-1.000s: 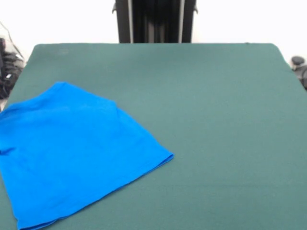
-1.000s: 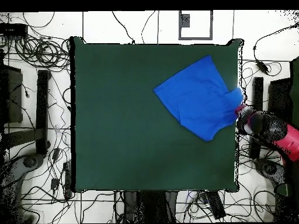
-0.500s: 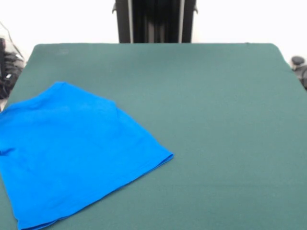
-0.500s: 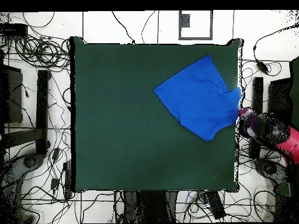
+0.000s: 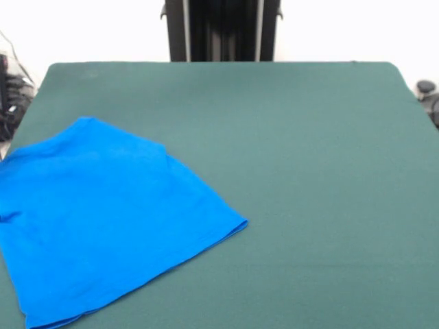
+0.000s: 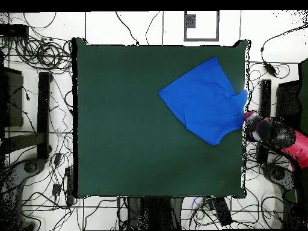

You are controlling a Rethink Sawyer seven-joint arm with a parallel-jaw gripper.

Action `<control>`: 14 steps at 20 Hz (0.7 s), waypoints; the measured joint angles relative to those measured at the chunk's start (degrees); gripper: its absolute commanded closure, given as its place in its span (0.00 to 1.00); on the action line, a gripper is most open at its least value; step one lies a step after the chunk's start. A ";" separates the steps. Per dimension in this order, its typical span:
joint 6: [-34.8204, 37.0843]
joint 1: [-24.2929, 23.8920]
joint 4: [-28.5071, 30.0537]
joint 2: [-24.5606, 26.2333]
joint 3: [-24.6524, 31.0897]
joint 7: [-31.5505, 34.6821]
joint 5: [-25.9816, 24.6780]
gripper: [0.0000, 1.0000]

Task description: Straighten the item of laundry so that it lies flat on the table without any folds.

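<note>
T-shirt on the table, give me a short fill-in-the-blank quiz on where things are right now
1. The T-shirt is bright ____.
2. It lies on a dark ____ table.
3. In the overhead view, the arm is just off the table's ____ edge.
4. In the overhead view, a sleeve reaches that edge beside the ____.

Missing words: blue; green; right; arm
</note>
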 measured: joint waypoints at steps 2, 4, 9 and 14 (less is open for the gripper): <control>0.01 0.04 -0.06 0.01 0.00 0.00 -0.05 0.00; 0.01 0.11 -0.08 0.01 -0.01 0.00 -0.14 0.00; 0.02 0.21 -0.12 -0.05 -0.02 0.00 -0.28 0.00; 0.02 0.48 -0.15 -0.25 -0.07 0.00 -0.98 0.00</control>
